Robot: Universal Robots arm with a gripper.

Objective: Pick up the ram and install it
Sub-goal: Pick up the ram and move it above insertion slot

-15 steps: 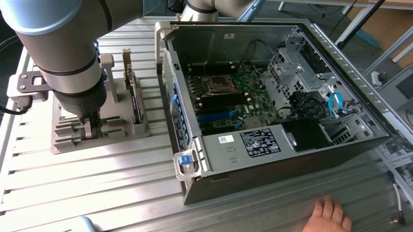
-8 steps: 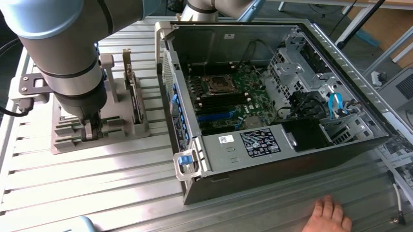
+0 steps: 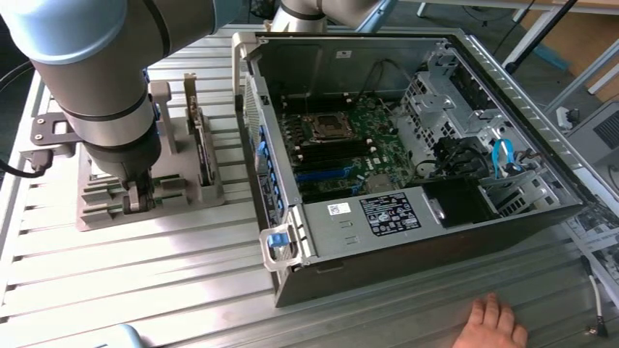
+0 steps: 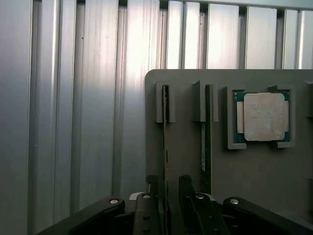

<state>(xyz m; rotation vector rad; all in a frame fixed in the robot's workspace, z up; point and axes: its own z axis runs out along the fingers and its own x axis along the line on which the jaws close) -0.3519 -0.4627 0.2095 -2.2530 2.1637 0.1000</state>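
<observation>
In the wrist view a ram stick (image 4: 165,142) stands on edge in a slot of the grey holder plate (image 4: 254,171). A second, alike stick (image 4: 207,142) stands in the neighbouring slot. My gripper (image 4: 168,196) is open, and its two dark fingers (image 4: 186,188) straddle the middle of the first stick with a small gap on each side. In the exterior view my gripper (image 3: 135,197) points down into the holder (image 3: 97,210) at the exterior view's left, beside the open computer case (image 3: 406,217) with its motherboard (image 3: 353,141).
A square silver processor chip (image 4: 264,116) lies in a pocket of the holder. A dark expansion card (image 3: 200,156) stands upright in the holder between my arm and the case. A person's hand (image 3: 495,323) rests on the ribbed metal table (image 3: 145,275) near the case's front.
</observation>
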